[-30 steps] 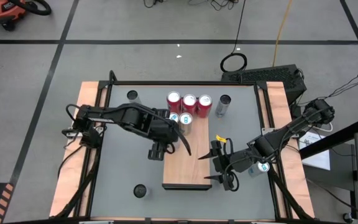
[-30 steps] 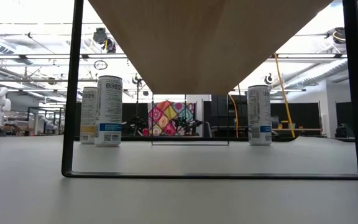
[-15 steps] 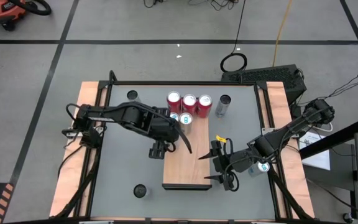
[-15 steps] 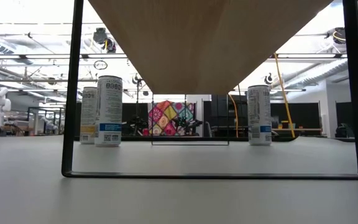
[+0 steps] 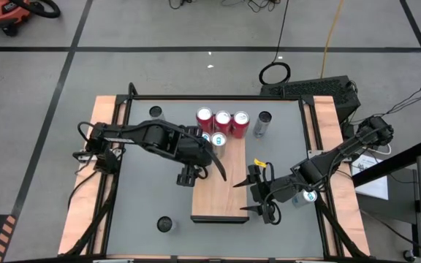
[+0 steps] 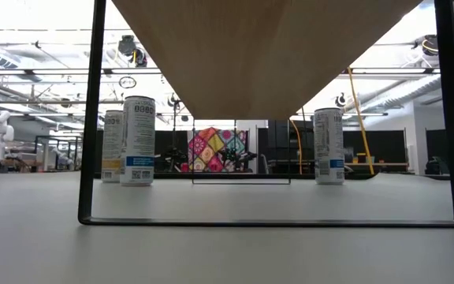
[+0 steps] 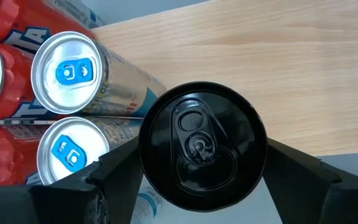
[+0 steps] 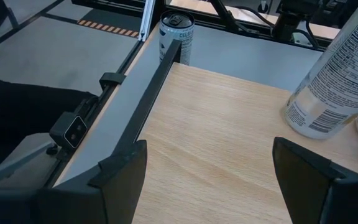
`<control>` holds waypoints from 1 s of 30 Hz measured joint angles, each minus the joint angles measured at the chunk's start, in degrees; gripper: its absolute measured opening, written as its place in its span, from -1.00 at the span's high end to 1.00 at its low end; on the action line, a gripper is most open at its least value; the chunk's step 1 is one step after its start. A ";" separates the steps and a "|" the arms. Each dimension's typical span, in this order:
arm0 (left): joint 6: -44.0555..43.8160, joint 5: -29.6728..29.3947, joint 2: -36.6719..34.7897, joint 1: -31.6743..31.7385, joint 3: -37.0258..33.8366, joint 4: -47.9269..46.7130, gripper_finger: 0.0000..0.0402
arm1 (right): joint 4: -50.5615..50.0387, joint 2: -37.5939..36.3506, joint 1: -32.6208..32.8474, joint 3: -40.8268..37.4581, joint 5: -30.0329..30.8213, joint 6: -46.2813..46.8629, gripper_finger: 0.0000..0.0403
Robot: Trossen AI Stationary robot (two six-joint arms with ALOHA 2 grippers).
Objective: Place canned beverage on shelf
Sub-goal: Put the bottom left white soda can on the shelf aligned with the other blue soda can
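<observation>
Nearest you, the right claw (image 5: pixel 241 196) hangs open and empty at the shelf's (image 5: pixel 221 201) 3 o'clock edge. Further in, at about 10 o'clock, the left claw (image 5: pixel 187 177) brackets an upright black can (image 7: pixel 201 124). You cannot tell whether it grips the can, or whether the base sits fully on the board. If the can straddles the dark rim, letting go could topple it. Beyond, toward 12 o'clock, the silver cans (image 7: pixel 67 71) stand just beside it, with the red cans (image 5: pixel 222 118) behind. A sideways drift could knock them over.
</observation>
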 joint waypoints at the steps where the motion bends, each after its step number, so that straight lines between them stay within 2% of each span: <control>1: 0.00 -0.28 0.00 -0.02 0.00 0.02 -0.47 | 0.00 0.00 0.00 0.00 0.01 0.00 -0.42; 6: -0.04 -0.80 0.00 -0.54 -0.01 0.17 -0.47 | 0.29 0.00 0.00 0.00 0.02 0.00 -0.42; 22: -1.11 -7.80 -0.03 -4.26 -0.02 1.75 -0.47 | 0.49 0.00 0.00 0.00 0.03 -1.03 -0.42; 30: -2.39 -11.61 -2.47 -6.21 0.28 1.92 -0.47 | 0.79 0.21 -0.01 -0.02 0.81 -1.04 -0.42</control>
